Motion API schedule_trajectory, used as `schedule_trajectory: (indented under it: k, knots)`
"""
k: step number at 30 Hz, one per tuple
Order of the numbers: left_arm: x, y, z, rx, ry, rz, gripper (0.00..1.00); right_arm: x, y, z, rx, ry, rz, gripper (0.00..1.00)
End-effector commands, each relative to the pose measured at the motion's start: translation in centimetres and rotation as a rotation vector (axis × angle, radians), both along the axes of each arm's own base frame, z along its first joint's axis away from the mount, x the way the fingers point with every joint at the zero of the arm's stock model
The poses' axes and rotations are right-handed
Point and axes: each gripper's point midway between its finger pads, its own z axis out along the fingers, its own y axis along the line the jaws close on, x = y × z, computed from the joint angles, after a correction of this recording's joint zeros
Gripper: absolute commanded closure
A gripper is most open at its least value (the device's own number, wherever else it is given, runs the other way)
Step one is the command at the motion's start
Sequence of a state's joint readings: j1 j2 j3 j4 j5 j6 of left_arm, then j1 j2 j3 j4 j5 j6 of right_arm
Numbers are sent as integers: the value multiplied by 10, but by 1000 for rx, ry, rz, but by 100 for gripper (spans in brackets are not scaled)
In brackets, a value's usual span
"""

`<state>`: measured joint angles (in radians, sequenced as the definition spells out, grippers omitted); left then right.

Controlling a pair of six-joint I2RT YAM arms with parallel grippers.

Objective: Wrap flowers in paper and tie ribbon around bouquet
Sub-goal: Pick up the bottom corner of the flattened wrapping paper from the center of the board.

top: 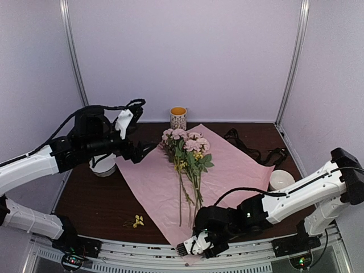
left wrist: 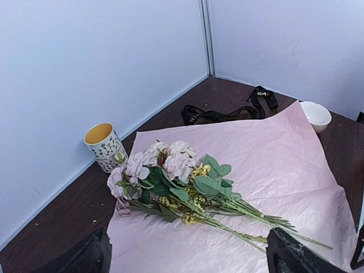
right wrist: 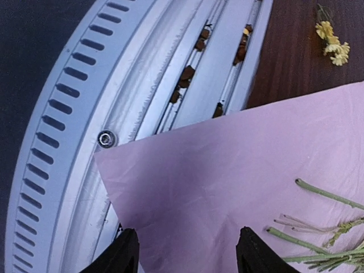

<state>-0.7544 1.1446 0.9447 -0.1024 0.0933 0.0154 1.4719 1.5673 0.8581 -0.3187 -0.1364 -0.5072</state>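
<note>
**Item 1. Paper** (top: 239,170). The lilac-pink sheet lay flat on the dark table (top: 96,199), turned diamond-wise with corners at 12, 3, 6 and 9 o'clock. The 6 o'clock corner overhung the slotted metal rail (right wrist: 68,114). It was probably laid this way so that a free corner faced each arm for folding.

**Item 2. Flowers** (top: 187,149). The bunch lay on the paper along its middle, with blooms toward 12 o'clock and stem ends toward 6. This suits a cone rolled about the stems. No wrap had been begun.

**Item 3. Ribbon** (top: 250,149). The black ribbon lay in a loose heap on the bare table at 2 o'clock, just off the paper's edge. It was untouched and looked set aside for the tying.

**Item 4. Left gripper** (top: 138,152). The forearm reached across from 9 o'clock, roughly level. The gripper was raised beside the paper's 9 o'clock corner and pointed toward the blooms. Its jaws were spread wide and held nothing.

**Item 5. Right gripper** (top: 193,247). The arm was folded low along the near edge, with the wrist bent down over the 6 o'clock corner. Its fingers (right wrist: 122,253) stood apart with the paper's corner showing between them, not pinched. It looked placed to lift that corner.

**Item 6. Sundries.** A patterned mug (top: 178,118) stood at 12 o'clock. A white bowl (top: 281,180) stood at 3 o'clock. A loose yellow sprig (top: 136,220) lay off the paper at 7 o'clock.
</note>
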Motion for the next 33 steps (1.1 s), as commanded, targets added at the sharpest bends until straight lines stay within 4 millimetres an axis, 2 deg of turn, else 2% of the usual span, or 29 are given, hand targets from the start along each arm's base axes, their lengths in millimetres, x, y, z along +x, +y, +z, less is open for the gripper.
schedule_trajectory:
  k: [1,7,12,14,17,20,23,27,30,33]
  knots:
    - [-9,13,13,40,-141,-18,2,-24,10,-4,-10,-2,194,39]
    - [-14,18,15,32,-179,-20,2,-25,11,-10,-41,-15,243,38]
    - [-20,20,15,65,-184,-42,2,-8,5,-27,-87,-65,207,40]
    - [-33,20,14,83,-200,-92,3,-5,5,-28,-91,-57,191,41]
    - [-71,15,3,124,-300,-229,9,0,11,-24,-46,-35,142,43]
    - [-115,9,-20,193,-417,-400,10,14,15,-22,9,5,53,49]
    - [-152,7,-61,321,-488,-592,14,22,18,-20,59,70,-21,50]
    - [-176,1,-128,524,-444,-755,16,23,18,-16,126,143,-64,50]
    - [-186,-10,-166,690,-427,-855,17,29,15,-19,138,152,-103,50]
    - [-193,-26,-183,758,-435,-948,19,31,13,-18,163,241,-153,50]
